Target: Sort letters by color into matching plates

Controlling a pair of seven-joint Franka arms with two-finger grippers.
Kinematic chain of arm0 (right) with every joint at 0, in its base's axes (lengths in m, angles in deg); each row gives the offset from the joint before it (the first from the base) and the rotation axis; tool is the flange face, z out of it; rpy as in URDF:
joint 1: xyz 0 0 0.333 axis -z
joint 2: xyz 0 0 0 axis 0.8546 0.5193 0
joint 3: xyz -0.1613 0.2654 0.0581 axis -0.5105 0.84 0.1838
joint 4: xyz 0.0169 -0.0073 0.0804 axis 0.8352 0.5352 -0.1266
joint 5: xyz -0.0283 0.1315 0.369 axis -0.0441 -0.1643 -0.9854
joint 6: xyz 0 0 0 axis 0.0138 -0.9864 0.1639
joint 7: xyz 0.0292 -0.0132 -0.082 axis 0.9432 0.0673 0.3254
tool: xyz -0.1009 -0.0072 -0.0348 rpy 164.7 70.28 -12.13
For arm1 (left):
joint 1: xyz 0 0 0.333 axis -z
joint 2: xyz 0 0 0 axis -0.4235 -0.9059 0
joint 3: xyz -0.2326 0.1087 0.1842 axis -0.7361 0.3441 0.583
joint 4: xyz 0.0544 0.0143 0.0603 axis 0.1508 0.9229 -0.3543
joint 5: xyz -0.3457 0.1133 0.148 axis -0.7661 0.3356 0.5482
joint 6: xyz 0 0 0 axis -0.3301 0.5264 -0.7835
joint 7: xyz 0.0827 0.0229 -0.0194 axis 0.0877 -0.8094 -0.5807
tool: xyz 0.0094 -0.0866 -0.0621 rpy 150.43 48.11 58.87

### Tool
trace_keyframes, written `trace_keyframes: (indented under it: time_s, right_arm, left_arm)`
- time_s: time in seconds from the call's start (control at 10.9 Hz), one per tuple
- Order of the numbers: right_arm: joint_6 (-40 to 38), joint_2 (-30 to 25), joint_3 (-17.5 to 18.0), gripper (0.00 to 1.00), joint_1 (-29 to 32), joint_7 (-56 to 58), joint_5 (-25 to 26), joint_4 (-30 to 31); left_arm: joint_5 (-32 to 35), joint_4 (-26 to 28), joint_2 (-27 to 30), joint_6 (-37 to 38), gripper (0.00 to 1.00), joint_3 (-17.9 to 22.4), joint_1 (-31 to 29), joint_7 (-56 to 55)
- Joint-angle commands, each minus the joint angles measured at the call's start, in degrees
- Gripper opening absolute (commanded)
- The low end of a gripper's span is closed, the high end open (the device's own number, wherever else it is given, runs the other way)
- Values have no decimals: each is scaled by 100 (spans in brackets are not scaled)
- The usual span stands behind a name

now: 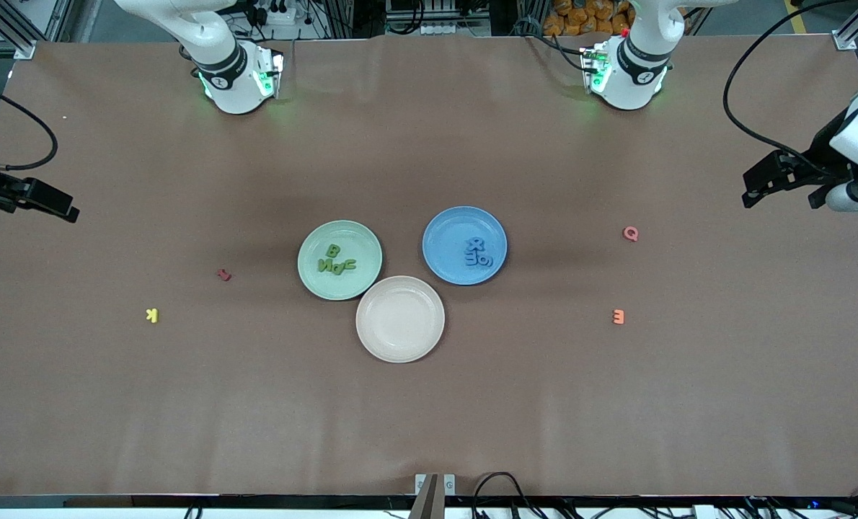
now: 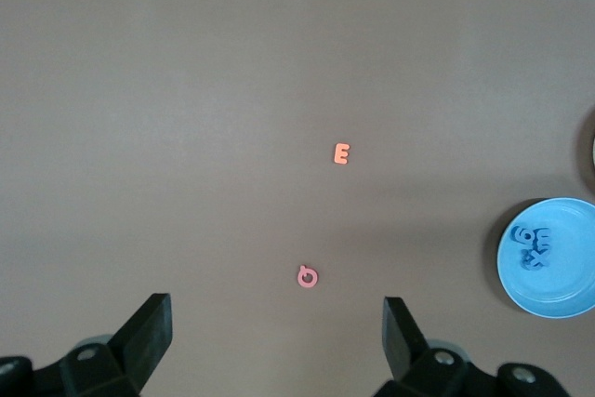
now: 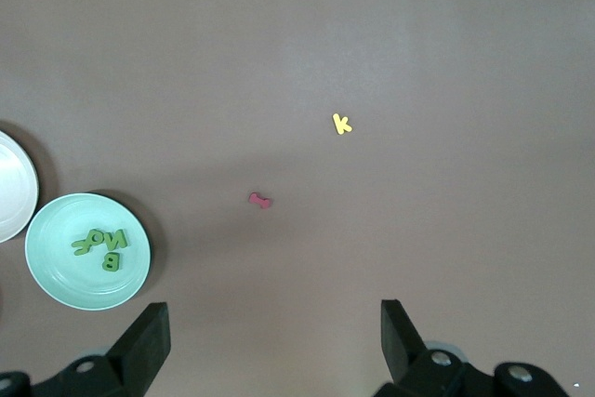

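Several green letters [image 1: 335, 261] lie in the pale green plate [image 1: 350, 285] at the table's middle. Beside it, toward the left arm's end, several blue letters [image 1: 476, 252] lie in the blue plate [image 1: 447, 234]. The left wrist view shows the blue plate [image 2: 558, 290] and its blue letters [image 2: 533, 246]. The right wrist view shows the green plate [image 3: 65, 276] and its green letters [image 3: 100, 246]. My left gripper [image 1: 757, 189] [image 2: 277, 332] hangs open and empty over the left arm's end of the table. My right gripper [image 1: 54, 205] [image 3: 276, 337] hangs open and empty over the right arm's end.
A beige plate [image 1: 400, 318] with nothing in it sits nearer the front camera, touching the green plate. A pink Q [image 1: 630, 233] and an orange E [image 1: 618, 316] lie toward the left arm's end. A dark red letter [image 1: 223, 274] and a yellow K [image 1: 152, 315] lie toward the right arm's end.
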Motion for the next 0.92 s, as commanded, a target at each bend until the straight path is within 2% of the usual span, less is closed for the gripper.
trace_keyframes:
  time_s: [0.0, 0.82]
  right_arm:
    - [5, -16, 57, 100, 50, -37, 92, 7]
    - [5, -16, 57, 100, 41, -37, 92, 16]
  left_arm:
    - [-115, -110, -138, -114, 100, 99, 159, 137]
    - [-53, -145, -209, -378, 100, 99, 177, 164]
